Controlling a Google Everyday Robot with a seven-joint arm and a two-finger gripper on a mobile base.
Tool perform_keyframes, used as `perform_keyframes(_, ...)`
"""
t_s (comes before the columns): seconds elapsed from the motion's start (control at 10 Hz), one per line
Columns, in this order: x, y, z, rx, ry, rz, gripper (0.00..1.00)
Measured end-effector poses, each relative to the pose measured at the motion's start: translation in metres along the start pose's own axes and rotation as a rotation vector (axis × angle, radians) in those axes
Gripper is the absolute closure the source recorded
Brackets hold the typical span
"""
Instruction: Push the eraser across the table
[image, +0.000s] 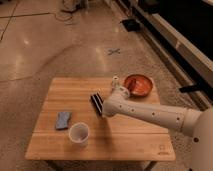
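The pincer (101, 106) sits low at the middle of the bench (130, 142), right against the eraser (96, 102); whether its fingers are parted, I cannot tell. This looks like the pushing step itself. Next it likely needs a steady shove, steering wide of the cup (79, 134) and blue pad (63, 120).

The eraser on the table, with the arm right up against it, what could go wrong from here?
The gripper sits at the eraser, near the middle of the table. A push toward the white cup or blue pad could knock them. The arm also passes close to the red bowl and small bottle, so swinging could bump them.
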Motion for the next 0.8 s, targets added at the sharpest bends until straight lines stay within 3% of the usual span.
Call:
perform_keyframes(0.5,-0.018,-0.028,0.002,0.048,-0.01,-0.033,1.0)
perform_keyframes(0.8,-0.01,-0.026,-0.003,0.052,-0.015,-0.04,1.0)
